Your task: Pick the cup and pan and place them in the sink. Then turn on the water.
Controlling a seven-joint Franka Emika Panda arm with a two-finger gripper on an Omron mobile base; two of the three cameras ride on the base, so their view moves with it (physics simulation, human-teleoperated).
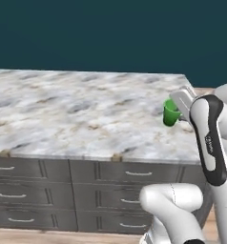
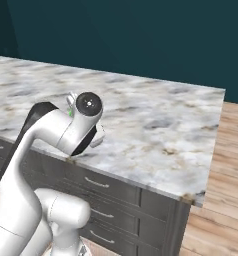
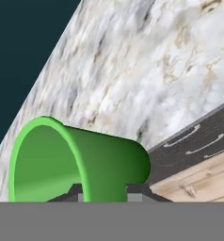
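A small bright green cup point(image 1: 170, 115) hangs a little above the marble counter near its right end, held upright. My gripper point(image 1: 174, 108) is shut on its wall at the rim. In the hand view the cup point(image 3: 85, 160) appears sideways with its open mouth to the left, and my gripper point(image 3: 104, 192) pinches its wall between the two dark tips. In the right base view a sliver of the green cup point(image 2: 71, 113) peeks out behind my arm's wrist joint. The pan, the sink and the water are out of view.
The marble counter point(image 1: 77, 109) stretches far to the left and ends just right of the cup. Grey drawers point(image 1: 125, 174) with handles run below its front edge. Wooden floor point(image 2: 221, 200) lies past the counter's right end.
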